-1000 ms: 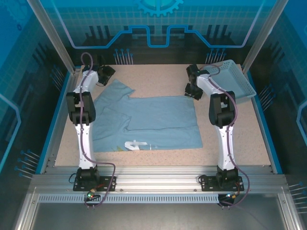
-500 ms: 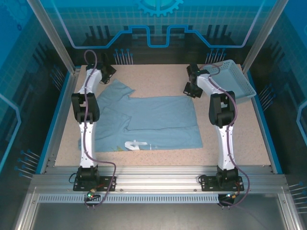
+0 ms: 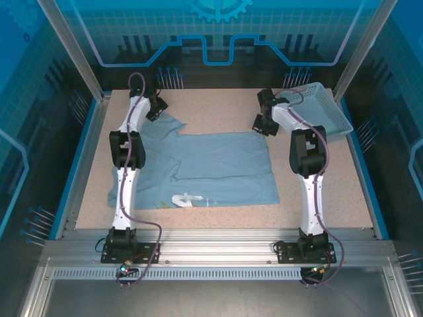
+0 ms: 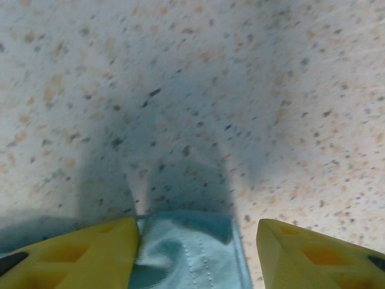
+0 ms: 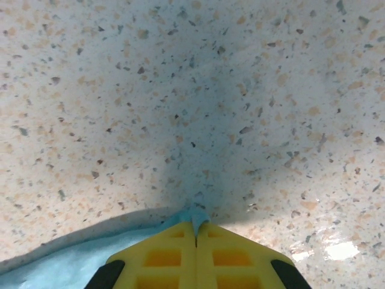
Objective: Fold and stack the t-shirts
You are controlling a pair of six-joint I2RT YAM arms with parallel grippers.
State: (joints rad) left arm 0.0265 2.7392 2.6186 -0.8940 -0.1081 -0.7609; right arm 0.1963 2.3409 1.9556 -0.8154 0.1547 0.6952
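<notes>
The t-shirt (image 3: 218, 165) lies mostly flat on the desk (image 3: 330, 191); folding looks barely begun, with nothing stacked. The right hand (image 5: 196, 232) pinches its far corner, and the left hand (image 4: 195, 253) gapes astride a sleeve edge.

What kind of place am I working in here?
Probably a lab or demo robot cell: a speckled table framed by aluminium rails, blue printed panels around it, a t-shirt spread out and a mesh basket.
</notes>
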